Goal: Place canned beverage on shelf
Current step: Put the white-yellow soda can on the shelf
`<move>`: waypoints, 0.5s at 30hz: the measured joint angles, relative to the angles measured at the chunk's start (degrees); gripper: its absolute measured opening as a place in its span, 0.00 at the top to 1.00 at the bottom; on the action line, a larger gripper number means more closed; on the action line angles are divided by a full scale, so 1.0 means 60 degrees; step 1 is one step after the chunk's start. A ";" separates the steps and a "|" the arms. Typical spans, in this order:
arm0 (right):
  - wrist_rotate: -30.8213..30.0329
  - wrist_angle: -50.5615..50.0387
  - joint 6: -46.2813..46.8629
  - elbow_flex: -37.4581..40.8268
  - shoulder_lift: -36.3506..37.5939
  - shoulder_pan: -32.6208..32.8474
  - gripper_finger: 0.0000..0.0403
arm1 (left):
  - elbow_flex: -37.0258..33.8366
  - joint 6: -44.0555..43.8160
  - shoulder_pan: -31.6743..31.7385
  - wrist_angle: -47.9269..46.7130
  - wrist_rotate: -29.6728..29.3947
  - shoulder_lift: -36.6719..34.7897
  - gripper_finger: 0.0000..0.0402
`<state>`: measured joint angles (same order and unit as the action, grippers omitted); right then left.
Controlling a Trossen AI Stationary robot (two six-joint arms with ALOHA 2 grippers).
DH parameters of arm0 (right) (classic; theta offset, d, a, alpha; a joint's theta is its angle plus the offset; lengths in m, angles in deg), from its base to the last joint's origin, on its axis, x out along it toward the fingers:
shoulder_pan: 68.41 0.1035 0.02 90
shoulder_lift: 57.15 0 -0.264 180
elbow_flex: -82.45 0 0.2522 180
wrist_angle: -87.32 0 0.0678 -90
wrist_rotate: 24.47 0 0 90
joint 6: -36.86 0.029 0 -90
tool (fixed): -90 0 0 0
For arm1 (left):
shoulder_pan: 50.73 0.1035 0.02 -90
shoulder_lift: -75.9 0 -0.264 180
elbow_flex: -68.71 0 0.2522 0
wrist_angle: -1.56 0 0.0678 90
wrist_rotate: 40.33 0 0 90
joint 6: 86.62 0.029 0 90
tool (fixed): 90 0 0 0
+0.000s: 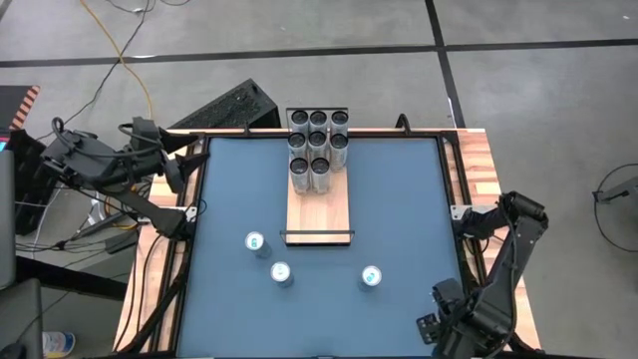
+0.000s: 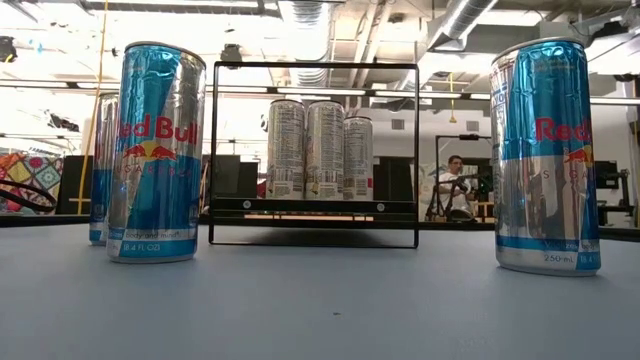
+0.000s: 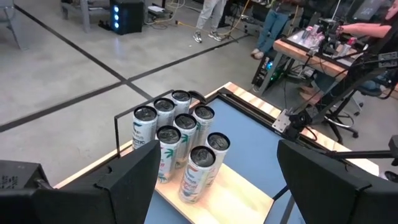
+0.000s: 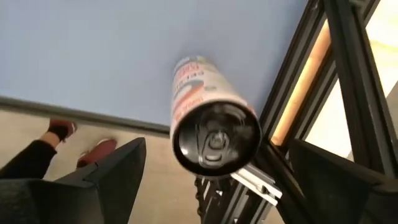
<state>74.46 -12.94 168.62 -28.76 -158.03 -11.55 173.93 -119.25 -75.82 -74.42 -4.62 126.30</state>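
Four loose cans [image 1: 282, 273] on the blue table [image 1: 399, 199], nearest one [image 1: 371, 276] just ahead of the right gripper [image 1: 431, 324], fingers spread wide, gripping nothing. Left gripper [image 1: 187, 172] splayed too, facing the shelf [image 1: 319, 214].

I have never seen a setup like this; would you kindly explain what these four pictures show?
This is a robot with two dark arms at a blue table. One picture looks straight down, one looks level across the tabletop, and two come from wrist cameras. A wooden shelf lies on the table with eight cans grouped at one end. Four loose cans stand near the other. The left gripper waits open off the table's left edge. The right gripper, at the right corner, is open; a can shows between its fingers, apparently ungripped.
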 joint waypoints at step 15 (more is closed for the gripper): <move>0.0527 0.0235 0.0139 0.0484 -0.0131 -0.0129 0.06 | 0.0002 -0.0039 -0.0004 0.0000 -0.0007 0.0103 0.23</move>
<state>77.62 -11.54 169.46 -25.85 -158.82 -12.33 173.94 -119.49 -75.84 -74.42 -4.66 126.92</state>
